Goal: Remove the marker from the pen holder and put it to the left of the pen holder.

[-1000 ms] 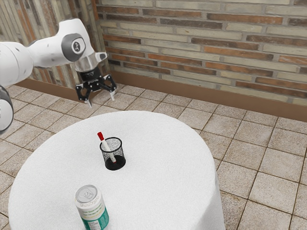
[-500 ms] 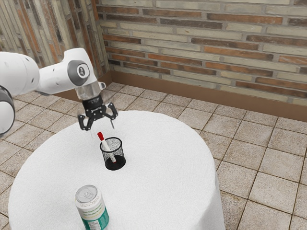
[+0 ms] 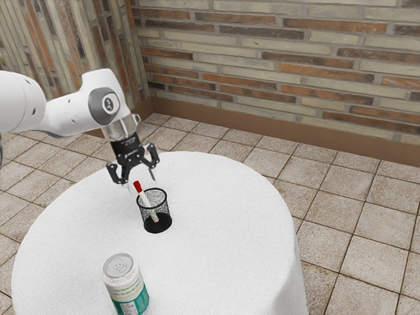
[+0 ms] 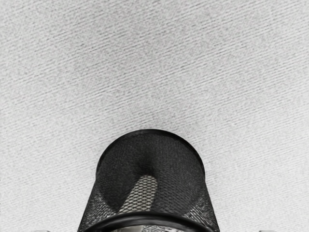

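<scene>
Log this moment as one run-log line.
marker: leaning in pen holder, red end up | gripper: open, near red end | can: upright on table | removal: not yet done

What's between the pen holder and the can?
Nothing standing there: just bare white tablecloth between the pen holder and the can. The exterior view shows it.

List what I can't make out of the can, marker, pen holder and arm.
Can: base cut off by the exterior view's lower edge; print too small to read there.
Marker: upper end cut off by the wrist view's lower edge.
Pen holder: rim partly cut off by that same edge.
Arm: base beyond the exterior view's left edge.
</scene>
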Available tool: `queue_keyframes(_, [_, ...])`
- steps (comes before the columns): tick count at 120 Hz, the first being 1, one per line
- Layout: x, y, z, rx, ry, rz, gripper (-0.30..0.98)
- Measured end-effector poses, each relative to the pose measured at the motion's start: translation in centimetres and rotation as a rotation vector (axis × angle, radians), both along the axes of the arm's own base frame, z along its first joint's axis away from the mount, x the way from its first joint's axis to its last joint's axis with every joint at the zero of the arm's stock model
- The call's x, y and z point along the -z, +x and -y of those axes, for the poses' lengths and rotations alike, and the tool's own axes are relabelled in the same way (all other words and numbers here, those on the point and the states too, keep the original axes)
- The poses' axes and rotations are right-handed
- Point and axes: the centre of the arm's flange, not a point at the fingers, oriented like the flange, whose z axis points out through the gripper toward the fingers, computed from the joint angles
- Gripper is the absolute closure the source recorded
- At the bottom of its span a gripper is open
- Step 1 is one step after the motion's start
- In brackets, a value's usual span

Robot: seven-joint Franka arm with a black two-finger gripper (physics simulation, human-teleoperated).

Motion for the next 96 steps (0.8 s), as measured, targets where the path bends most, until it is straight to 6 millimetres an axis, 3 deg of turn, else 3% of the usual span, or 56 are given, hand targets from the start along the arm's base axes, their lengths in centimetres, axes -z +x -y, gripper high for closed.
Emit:
queue_keyframes(20, [0.4, -1.1, 0.0, -0.028, 0.009, -0.004, 0.24])
queue_keyframes(57, [0.7, -1.1, 0.0, -0.054, 0.025, 0.003, 0.47])
queue_keyframes(72, [1.1, -1.5, 0.1, -0.058, 0.027, -0.005, 0.46])
queue_keyframes(96, [0.2, -1.9, 0.0, -0.071, 0.038, -0.001, 0.62])
